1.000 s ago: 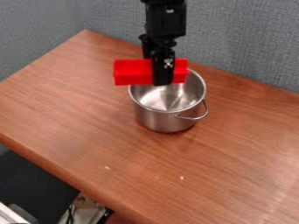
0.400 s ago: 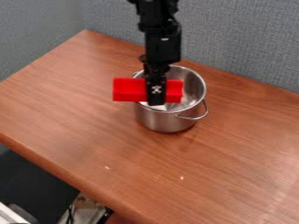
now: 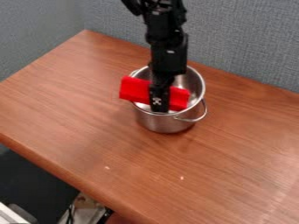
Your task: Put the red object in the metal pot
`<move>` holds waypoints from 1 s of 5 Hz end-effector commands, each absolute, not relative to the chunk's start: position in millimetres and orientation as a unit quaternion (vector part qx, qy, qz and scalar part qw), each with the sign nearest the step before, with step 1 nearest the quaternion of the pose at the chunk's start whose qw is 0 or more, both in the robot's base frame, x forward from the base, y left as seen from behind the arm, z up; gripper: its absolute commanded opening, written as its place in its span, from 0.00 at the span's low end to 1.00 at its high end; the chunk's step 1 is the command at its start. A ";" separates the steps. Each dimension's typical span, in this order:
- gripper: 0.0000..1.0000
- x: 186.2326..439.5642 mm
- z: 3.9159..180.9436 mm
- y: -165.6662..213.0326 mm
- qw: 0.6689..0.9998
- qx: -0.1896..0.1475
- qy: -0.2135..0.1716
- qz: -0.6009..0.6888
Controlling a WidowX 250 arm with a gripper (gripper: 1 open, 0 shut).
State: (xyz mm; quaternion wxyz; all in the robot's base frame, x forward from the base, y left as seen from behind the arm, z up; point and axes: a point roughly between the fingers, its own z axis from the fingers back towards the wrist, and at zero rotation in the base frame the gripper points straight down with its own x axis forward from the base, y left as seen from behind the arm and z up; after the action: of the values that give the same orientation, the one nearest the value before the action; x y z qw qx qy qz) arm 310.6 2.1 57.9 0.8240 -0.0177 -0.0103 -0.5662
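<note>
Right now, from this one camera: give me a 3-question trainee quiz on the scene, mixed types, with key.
1. True or false: the red object lies flat on the wooden table, clear of the fingers.
2. Multiple choice: where is the gripper? A) above the table's left edge B) at the mouth of the metal pot C) out of view
3. Short answer: which end of the red object sticks out past the pot's rim, as the camera sees it?

Key
1. False: the fingers hold it, tilted, at the pot.
2. B
3. The left end; the rest is behind the gripper, over the opening.
</note>
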 end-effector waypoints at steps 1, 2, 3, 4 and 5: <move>0.00 320.4 75.7 8.2 0.830 -0.014 -0.032 -0.557; 1.00 324.7 86.7 4.0 0.841 -0.021 -0.032 -0.539; 1.00 325.4 85.2 8.0 0.877 -0.008 -0.030 -0.479; 0.00 326.1 83.1 11.2 0.908 0.004 -0.029 -0.419; 1.00 326.8 81.7 14.1 0.934 0.016 -0.028 -0.356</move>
State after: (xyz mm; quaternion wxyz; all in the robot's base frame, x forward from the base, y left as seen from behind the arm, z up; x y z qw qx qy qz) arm 325.1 13.7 72.7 0.9344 0.0073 -0.0152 -0.3559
